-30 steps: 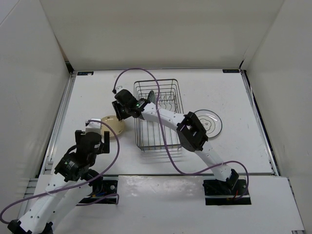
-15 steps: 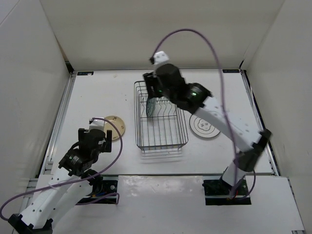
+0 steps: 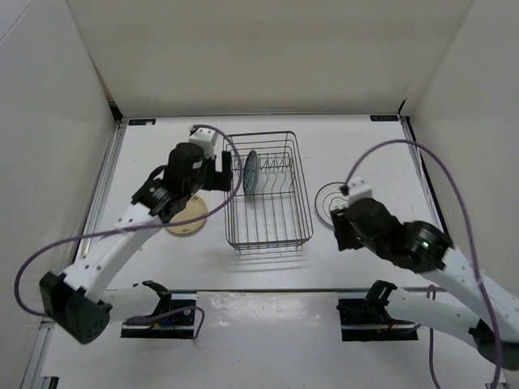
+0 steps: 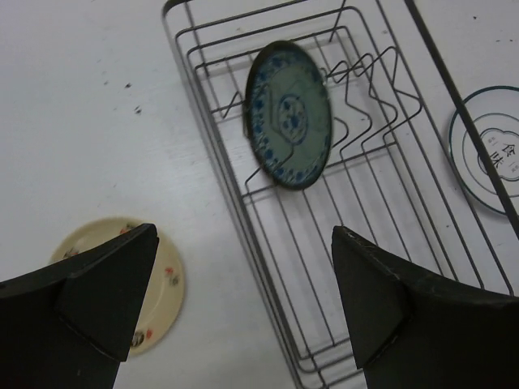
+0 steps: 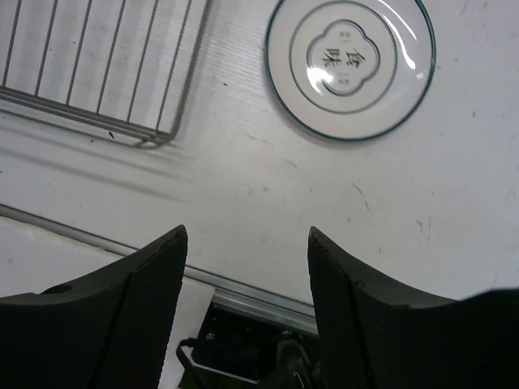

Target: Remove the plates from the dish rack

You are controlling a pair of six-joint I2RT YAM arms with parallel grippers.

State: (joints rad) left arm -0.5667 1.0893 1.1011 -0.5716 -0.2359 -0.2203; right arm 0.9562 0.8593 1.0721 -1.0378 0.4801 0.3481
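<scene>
The dark wire dish rack [image 3: 302,194] stands mid-table. The teal-blue patterned plate [image 3: 251,172] stands upright among its tines. The cream-beige plate [image 3: 183,223] lies flat on the table left of the rack, partly under my left arm. The white plate with a dark rim ring [image 3: 328,200] lies flat to the rack's right, partly hidden by my right arm. My left gripper [image 3: 217,164] is open and empty by the rack's left side. Its wrist view shows the teal plate [image 4: 290,113], the rack [image 4: 233,182] and the cream plate [image 4: 166,279]. My right gripper [image 3: 342,229] is open and empty near the white plate [image 5: 350,65].
White walls close in the table on three sides. The table's near edge with a metal rail [image 5: 243,288] lies just below my right gripper. Purple cables loop from both arms, one [image 3: 405,150] arching over the right side.
My left arm has reached from the front left up to the rack's left side. My right arm has pulled back from over the rack to the front right. The teal plate stays in the rack.
</scene>
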